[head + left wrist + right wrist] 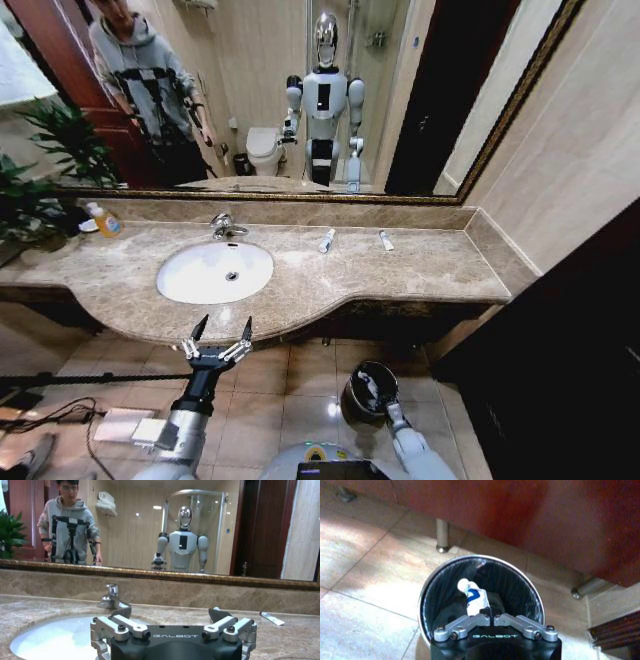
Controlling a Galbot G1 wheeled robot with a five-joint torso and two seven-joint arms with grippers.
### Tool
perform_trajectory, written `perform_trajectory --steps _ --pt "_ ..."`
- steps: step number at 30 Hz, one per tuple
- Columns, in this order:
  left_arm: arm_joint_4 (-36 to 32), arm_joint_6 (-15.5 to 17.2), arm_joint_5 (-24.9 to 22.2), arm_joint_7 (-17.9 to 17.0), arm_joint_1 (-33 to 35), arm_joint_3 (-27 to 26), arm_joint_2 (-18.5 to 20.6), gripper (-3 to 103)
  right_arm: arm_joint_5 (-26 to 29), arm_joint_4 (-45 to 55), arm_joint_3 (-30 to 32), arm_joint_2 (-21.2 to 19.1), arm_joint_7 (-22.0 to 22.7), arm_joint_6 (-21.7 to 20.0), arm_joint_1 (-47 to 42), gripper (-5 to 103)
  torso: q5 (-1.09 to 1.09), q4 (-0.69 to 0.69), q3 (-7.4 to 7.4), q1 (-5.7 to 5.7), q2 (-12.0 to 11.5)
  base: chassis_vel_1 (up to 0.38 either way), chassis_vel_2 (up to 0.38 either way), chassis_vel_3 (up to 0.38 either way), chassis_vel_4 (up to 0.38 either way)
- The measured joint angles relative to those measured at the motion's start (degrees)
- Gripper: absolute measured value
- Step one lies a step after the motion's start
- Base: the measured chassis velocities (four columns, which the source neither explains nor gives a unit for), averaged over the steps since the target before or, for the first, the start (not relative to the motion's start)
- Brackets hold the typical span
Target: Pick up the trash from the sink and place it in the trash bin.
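Observation:
The white oval sink (200,275) sits in the beige marble counter, with a chrome faucet (225,227) behind it. Two small white tubes of trash (326,241) (386,240) lie on the counter to the right of the basin; one tube (271,618) shows in the left wrist view. My left gripper (220,335) (170,613) hangs open in front of the counter edge, level with the sink (50,637). Low on the right, my right gripper (376,384) (492,617) is shut on a white tube with a blue mark (471,594), held inside the mouth of the black trash bin (352,400) (427,592).
A yellow-orange soap bottle (105,220) stands at the counter's back left beside a plant (35,190). A mirror backs the counter. The bin stands on the tiled floor by the cabinet's metal legs (441,536). Cables (50,410) lie on the floor at left.

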Motion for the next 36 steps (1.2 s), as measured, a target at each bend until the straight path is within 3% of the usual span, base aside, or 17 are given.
perform_trajectory --steps 4,5,7,10,11,13,15,18,19,23,28,31,36 --pt "0.00 0.00 0.00 0.00 0.00 0.00 0.00 100 0.00 -2.93 0.35 0.00 -0.85 -0.17 1.48 -3 0.00 0.00 0.00 0.00 0.00 0.000 0.000 0.000 0.000" --pt "0.00 0.00 0.00 0.00 0.00 0.00 0.00 100 0.01 -3.46 0.39 -0.01 -1.06 -0.42 1.71 2 0.00 0.00 0.00 0.00 0.00 0.000 0.000 0.000 0.000" --pt "0.00 0.00 0.00 0.00 0.00 0.00 0.00 100 0.01 -3.99 0.43 -0.01 -1.14 -0.53 1.90 2 0.00 0.00 0.00 0.00 0.00 0.000 0.000 0.000 0.000" --pt "0.00 0.00 0.00 0.00 0.00 0.00 0.00 100 0.14 -4.66 0.56 -0.09 -1.17 -0.61 1.99 18 0.00 0.00 0.00 -0.01 0.00 0.000 0.000 0.000 0.000" --pt "0.00 0.00 0.00 0.00 0.00 0.00 0.00 100 0.14 -4.66 0.56 -0.09 -1.17 -0.61 1.99 18 0.00 0.00 0.00 -0.01 0.00 0.000 0.000 0.000 0.000" --pt "0.00 0.00 0.00 0.00 0.00 0.00 0.01 100 0.19 -4.70 0.56 -0.20 -1.23 -0.42 1.79 29 0.00 0.00 0.00 -0.01 0.00 0.000 0.000 0.000 0.000" --pt "0.00 0.00 0.00 0.00 0.00 0.00 0.00 100 0.27 -4.69 0.58 -0.20 -1.52 -0.17 1.69 29 0.00 0.00 0.00 -0.01 0.00 0.000 0.000 0.000 0.000" --pt "0.00 0.00 0.00 0.00 0.00 0.00 0.00 100 0.48 -4.35 0.64 -0.23 -3.19 1.26 1.32 45 0.00 0.00 0.00 -0.01 0.00 0.000 0.000 0.000 0.000" --pt "0.00 0.00 0.00 0.00 0.00 0.00 0.00 100 0.48 -4.35 0.64 -0.23 -3.19 1.26 1.32 45 0.00 0.00 0.00 -0.01 0.00 0.000 0.000 0.000 0.000" --pt "0.00 0.00 0.00 0.00 0.00 0.00 0.00 100 0.57 -4.32 0.72 -0.09 -3.06 2.32 1.10 67 0.00 0.00 0.00 -0.01 0.00 0.000 0.000 0.000 0.000" --pt "0.00 0.00 0.00 0.00 0.00 0.00 0.00 100 2.15 -5.18 0.81 0.21 -2.04 3.24 1.26 78 0.01 0.00 0.00 -0.01 0.00 0.000 0.000 0.000 0.000" --pt "0.00 0.00 0.00 0.00 0.00 0.00 0.00 100 2.83 -6.58 0.91 0.34 -0.16 5.69 1.75 94 0.00 0.00 0.00 -0.01 0.00 0.000 0.000 0.000 0.000" --pt "0.00 0.00 0.00 0.00 0.00 0.00 0.00 100 3.30 -6.37 0.88 0.67 2.37 6.17 1.68 100 0.00 0.00 0.00 -0.01 0.00 0.000 0.000 0.000 0.000"
